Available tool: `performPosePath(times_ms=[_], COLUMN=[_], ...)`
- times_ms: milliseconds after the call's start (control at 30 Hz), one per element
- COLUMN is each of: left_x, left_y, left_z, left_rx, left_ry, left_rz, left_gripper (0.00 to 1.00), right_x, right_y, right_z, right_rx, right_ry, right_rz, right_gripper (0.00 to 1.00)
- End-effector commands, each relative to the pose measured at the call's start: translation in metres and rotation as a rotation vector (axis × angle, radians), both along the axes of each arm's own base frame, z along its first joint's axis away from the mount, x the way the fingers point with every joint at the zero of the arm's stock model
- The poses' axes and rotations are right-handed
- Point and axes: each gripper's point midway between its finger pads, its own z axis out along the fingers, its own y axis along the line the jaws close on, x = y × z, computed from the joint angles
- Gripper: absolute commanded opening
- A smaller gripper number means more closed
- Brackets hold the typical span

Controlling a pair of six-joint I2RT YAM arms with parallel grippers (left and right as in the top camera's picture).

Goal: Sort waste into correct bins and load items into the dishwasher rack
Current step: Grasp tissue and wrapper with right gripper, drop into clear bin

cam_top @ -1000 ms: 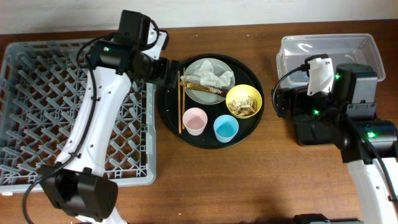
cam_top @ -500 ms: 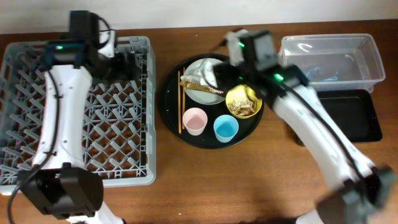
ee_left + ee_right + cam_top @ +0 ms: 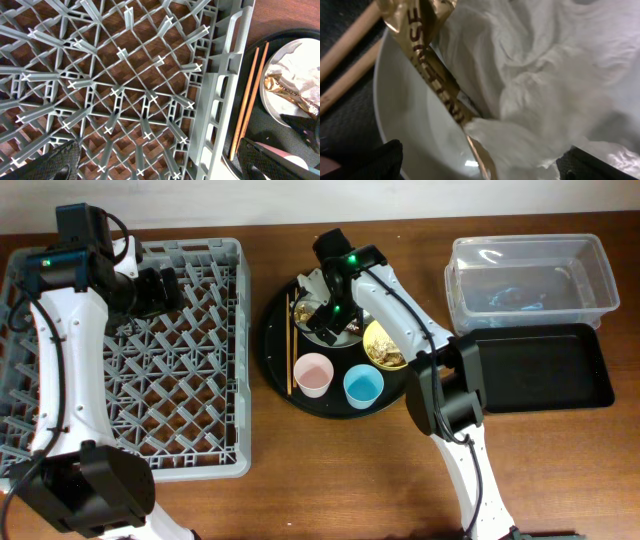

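Paper napkin (image 3: 555, 65), crumpled white, and glossy gold-brown wrapper strip (image 3: 437, 80) lie on pale grey round plate (image 3: 415, 142); left gripper (image 3: 167, 160), right gripper (image 3: 485, 162) spread wide.

We read robotics lab, staged as kitchen cleanup. Wood-grain bench (image 3: 330, 480) against pale wall (image 3: 400, 195); we note white left arm (image 3: 48, 355) and right arm (image 3: 400, 310) over it. Grey dishwasher rack (image 3: 170, 400) sits straight on bench, clear tub (image 3: 600, 280) and black tray (image 3: 540, 365) alongside, used tableware (image 3: 312, 372) gathered on round black tray (image 3: 272, 350).
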Motion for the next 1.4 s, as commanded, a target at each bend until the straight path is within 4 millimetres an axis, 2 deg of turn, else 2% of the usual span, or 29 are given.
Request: performPosePath(times_ms=[0, 100, 133, 200, 267, 333, 367, 433, 467, 500, 567, 600, 633, 767, 833, 900, 1000, 1067, 1267, 1333, 1367], left_x=[0.003, 0.003, 0.003, 0.003, 0.003, 0.004, 0.004, 0.004, 0.004, 0.004, 0.004, 0.004, 0.004, 0.005, 0.005, 0.005, 0.006, 0.006, 0.005, 0.004, 0.003], left_y=[0.0, 0.0, 0.0, 0.0, 0.0, 0.0, 0.0, 0.0, 0.0, 0.0, 0.0, 0.0, 0.0, 0.0, -0.001, -0.001, -0.001, -0.001, -0.001, -0.001, -0.001], left_z=[0.003, 0.003, 0.003, 0.003, 0.003, 0.003, 0.003, 0.003, 0.003, 0.003, 0.003, 0.003, 0.003, 0.004, 0.004, 0.004, 0.004, 0.004, 0.004, 0.003, 0.003], left_rx=[-0.001, -0.001, -0.001, 0.002, 0.001, 0.002, 0.002, 0.002, 0.002, 0.002, 0.002, 0.002, 0.002, 0.002, -0.001, 0.0, 0.0, 0.0, -0.001, -0.002, -0.002], left_ry=[-0.01, -0.01, -0.01, -0.009, -0.01, -0.013, -0.013, -0.013, -0.014, -0.014, -0.014, -0.014, -0.014, -0.017, -0.019, -0.02, -0.021, -0.021, -0.018, -0.012, -0.011], left_rz=[-0.016, -0.016, -0.016, -0.015, -0.015, -0.015, -0.015, -0.015, -0.015, -0.015, -0.015, -0.016, -0.016, -0.016, -0.019, -0.019, -0.019, -0.019, -0.019, -0.019, -0.019], left_gripper=[0.99, 0.99, 0.99, 0.99, 0.99, 0.99, 0.99, 0.99, 0.99, 0.99, 0.99, 0.99, 0.99, 0.99, 0.99, 0.99, 0.99, 0.99, 0.99, 0.99, 0.99], right_x=[0.0, 0.001, 0.001, 0.003, 0.015, 0.028, 0.035, 0.047, 0.05, 0.053, 0.06, 0.062, 0.063, 0.053, 0.046, 0.04, 0.034, 0.021, 0.018, 0.013, 0.014], right_y=[0.002, 0.002, 0.001, 0.002, -0.003, -0.01, -0.016, -0.043, -0.057, -0.073, -0.132, -0.159, -0.189, -0.281, -0.319, -0.343, -0.365, -0.389, -0.399, -0.401, -0.401], right_z=[-0.021, -0.024, -0.024, -0.022, -0.001, 0.037, 0.064, 0.136, 0.159, 0.177, 0.215, 0.22, 0.219, 0.211, 0.207, 0.2, 0.179, 0.157, 0.107, 0.097, 0.095], right_rx=[0.002, 0.004, 0.003, 0.01, 0.033, 0.075, 0.099, 0.167, 0.19, 0.206, 0.233, 0.231, 0.219, 0.175, 0.159, 0.156, 0.156, 0.11, 0.152, 0.146, 0.156], right_ry=[0.031, 0.028, 0.029, 0.027, -0.007, -0.057, -0.091, -0.18, -0.209, -0.236, -0.304, -0.315, -0.313, -0.283, -0.27, -0.249, -0.188, -0.137, -0.054, -0.042, -0.041], right_rz=[0.026, 0.02, 0.011, -0.032, -0.141, -0.219, -0.257, -0.372, -0.421, -0.47, -0.605, -0.66, -0.715, -0.889, -0.964, -1.036, -1.151, -1.436, -1.942, -2.063, -2.091], right_gripper=[0.99, 0.64, 0.48, 0.24, 0.04, 0.04, 0.04, 0.04, 0.04, 0.04, 0.04, 0.04, 0.04, 0.04, 0.04, 0.04, 0.04, 0.04, 0.04, 0.04, 0.08])
